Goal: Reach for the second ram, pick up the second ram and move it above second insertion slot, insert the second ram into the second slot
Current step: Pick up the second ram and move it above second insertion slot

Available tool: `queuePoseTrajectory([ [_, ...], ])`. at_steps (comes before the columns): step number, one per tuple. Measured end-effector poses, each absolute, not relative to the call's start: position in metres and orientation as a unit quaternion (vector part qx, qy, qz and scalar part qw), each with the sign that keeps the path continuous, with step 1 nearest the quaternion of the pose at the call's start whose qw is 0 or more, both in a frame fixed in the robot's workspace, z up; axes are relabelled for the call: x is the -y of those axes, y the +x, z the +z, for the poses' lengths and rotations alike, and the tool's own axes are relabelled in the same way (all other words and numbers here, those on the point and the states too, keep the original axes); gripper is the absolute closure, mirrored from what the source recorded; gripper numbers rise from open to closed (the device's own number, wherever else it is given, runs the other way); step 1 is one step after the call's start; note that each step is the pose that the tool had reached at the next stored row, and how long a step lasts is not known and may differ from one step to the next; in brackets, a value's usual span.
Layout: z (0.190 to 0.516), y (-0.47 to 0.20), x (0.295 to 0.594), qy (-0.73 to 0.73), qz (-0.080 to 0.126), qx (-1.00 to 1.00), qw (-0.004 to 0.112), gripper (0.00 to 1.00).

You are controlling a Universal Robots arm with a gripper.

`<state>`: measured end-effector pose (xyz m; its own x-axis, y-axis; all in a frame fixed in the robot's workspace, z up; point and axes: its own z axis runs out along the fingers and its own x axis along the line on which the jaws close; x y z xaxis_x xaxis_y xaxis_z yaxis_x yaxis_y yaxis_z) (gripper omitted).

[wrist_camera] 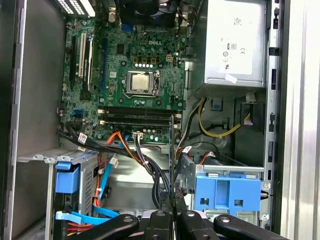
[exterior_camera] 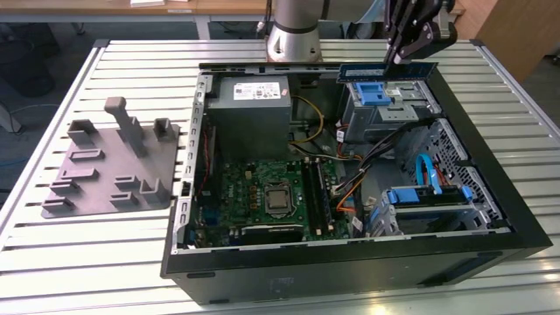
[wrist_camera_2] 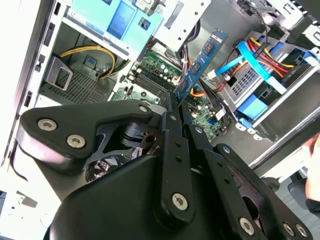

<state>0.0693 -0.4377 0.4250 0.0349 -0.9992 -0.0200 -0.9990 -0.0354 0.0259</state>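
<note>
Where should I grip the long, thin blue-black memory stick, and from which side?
The long blue-black memory stick: mid-length on its upper edge, flat faces pinched from above, leaving its lower edge free to seat. The gripper holds it so.

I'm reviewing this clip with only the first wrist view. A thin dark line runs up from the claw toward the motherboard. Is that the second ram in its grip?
Observer: Yes. In the second wrist view the claw is shut on the second ram, and the stick's blue board and black chips show side-on there.
Operator: Is it down in a slot?
Observer: No. In the exterior view it hangs level above the drive cage, well apart from the memory slots.
</note>
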Motion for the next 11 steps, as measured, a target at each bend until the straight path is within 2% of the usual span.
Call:
queuePoseTrajectory([
  [6,0.425,0.063,0.439,0.719,-0.017,0.695,0.001,0.86],
  [11,0.424,0.056,0.439,0.717,-0.027,0.696,-0.009,0.86],
])
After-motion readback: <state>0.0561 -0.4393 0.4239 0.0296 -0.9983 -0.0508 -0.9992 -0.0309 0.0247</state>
